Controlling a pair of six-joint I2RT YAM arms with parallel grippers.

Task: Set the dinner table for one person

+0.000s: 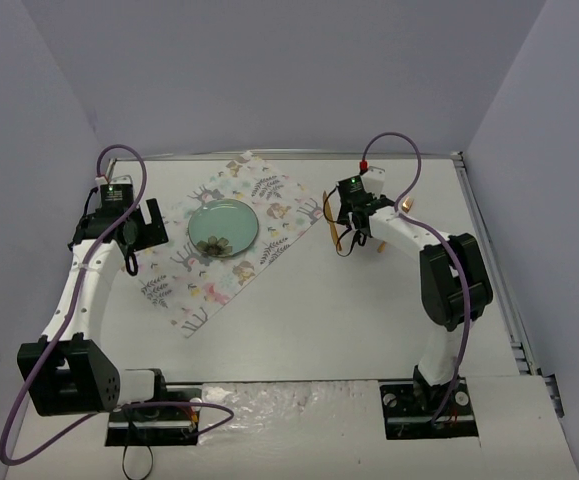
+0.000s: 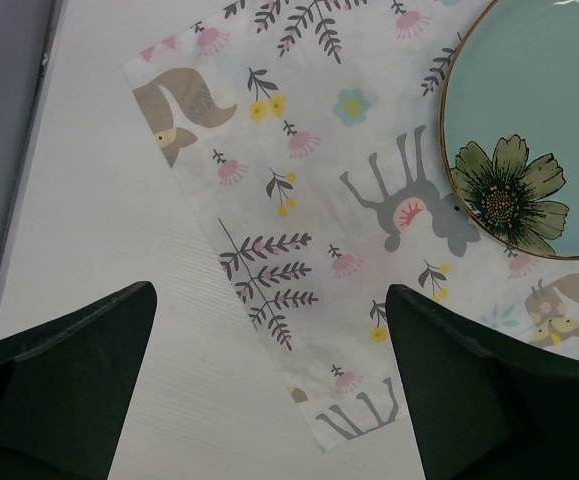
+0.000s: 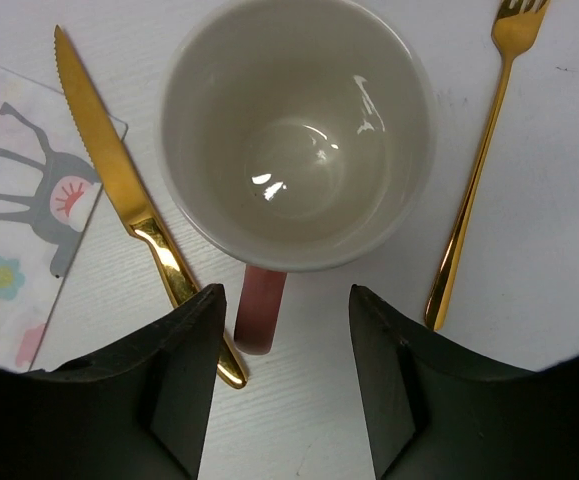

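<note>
A white mug [image 3: 294, 130] with a pink handle [image 3: 261, 310] stands upright on the dinner table [image 3: 309, 420]. A gold knife [image 3: 119, 170] lies to its left and a gold fork [image 3: 474, 190] to its right. My right gripper [image 3: 284, 292] hovers right over the handle, its jaws apart on either side and not touching it. My left gripper [image 2: 269, 290] is wide open and empty above the left corner of the patterned placemat [image 2: 319, 180]. A teal plate [image 2: 549, 100] with a flower print rests on that placemat.
In the top view the placemat [image 1: 234, 240] lies askew at the back left with the plate [image 1: 223, 228] on it. The right gripper [image 1: 354, 215] is just off its right corner. Purple cables loop over both arms. Grey walls close in the table [image 1: 319, 320].
</note>
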